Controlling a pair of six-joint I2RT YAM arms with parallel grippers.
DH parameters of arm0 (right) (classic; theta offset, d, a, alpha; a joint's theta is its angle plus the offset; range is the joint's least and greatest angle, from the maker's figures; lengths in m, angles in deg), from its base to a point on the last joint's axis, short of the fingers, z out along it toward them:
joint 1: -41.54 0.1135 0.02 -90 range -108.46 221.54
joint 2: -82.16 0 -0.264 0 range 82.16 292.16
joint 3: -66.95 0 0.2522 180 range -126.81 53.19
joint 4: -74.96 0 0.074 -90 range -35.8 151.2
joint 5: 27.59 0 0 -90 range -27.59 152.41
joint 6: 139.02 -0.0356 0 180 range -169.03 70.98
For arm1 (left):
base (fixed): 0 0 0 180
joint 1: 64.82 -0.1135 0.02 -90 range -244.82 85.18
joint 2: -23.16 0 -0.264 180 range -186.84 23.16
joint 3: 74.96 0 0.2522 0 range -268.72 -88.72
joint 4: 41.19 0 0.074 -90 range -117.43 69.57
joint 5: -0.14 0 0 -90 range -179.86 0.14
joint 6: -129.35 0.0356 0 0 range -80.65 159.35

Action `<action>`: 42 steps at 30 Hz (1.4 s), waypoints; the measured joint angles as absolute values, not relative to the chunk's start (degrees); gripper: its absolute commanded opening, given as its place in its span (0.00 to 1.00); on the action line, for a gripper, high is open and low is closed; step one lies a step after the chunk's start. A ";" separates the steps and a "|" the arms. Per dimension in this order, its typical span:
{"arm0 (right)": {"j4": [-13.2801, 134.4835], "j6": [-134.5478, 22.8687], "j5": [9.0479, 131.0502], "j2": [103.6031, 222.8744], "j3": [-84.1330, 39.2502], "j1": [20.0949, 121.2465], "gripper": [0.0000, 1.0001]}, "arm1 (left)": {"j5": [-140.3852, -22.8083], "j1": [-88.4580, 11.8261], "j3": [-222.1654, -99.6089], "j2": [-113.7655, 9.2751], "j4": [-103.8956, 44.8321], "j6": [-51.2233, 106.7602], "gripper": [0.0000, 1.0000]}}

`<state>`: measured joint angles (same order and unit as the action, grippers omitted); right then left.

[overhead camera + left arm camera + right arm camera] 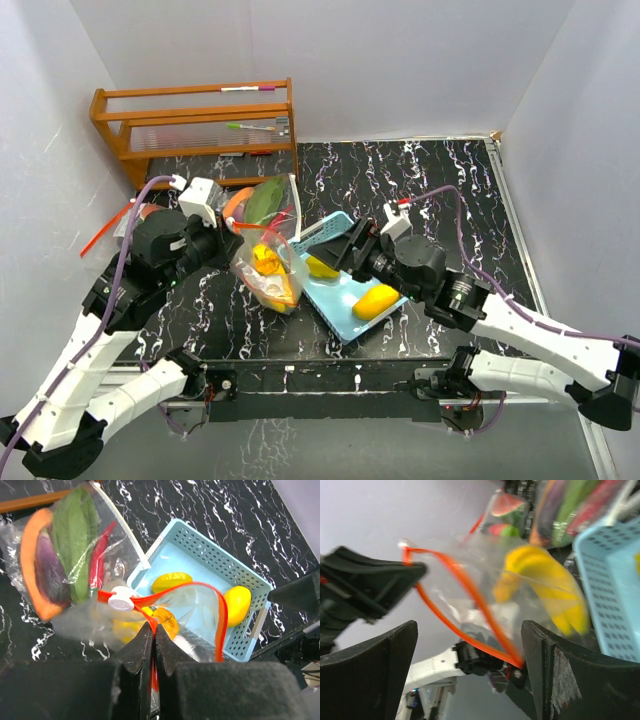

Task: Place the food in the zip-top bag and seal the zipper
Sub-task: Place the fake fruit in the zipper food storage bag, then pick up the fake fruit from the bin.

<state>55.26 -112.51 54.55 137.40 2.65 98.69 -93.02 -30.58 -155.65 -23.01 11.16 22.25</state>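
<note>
While the left gripper (pixel 153 630) is clamped shut on the red zipper rim (pixel 220 617) of the bag (pixel 192 607), holding its mouth open beside the basket (pixel 210 555), the right gripper (pixel 469 630) stands wide open and empty, facing that mouth. Bananas (pixel 545 580) sit inside the bag. A mango (pixel 237 605) and 1 more yellow piece (pixel 171 581) lie in the basket. Loading looks partly done. Next, the right gripper must drop onto 1 of them and close.

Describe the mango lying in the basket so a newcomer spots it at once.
Start at the light-blue basket on the marbled table. Inside, the mango is the plump yellow piece at the near end; the other yellow piece lies farther back, beside the bag.
</note>
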 measured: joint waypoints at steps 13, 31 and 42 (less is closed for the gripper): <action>36.84 -98.41 39.64 149.49 -0.26 98.19 0.99 | -97.02 -30.58 -161.05 -20.98 16.21 26.35 0.00; 39.90 -92.60 41.83 175.74 -8.85 90.45 0.99 | -96.88 -30.58 -156.46 -16.52 18.74 27.77 0.00; 44.55 -92.57 44.96 180.55 -8.39 88.90 0.99 | -95.35 -30.58 -154.21 -16.28 17.37 27.80 0.00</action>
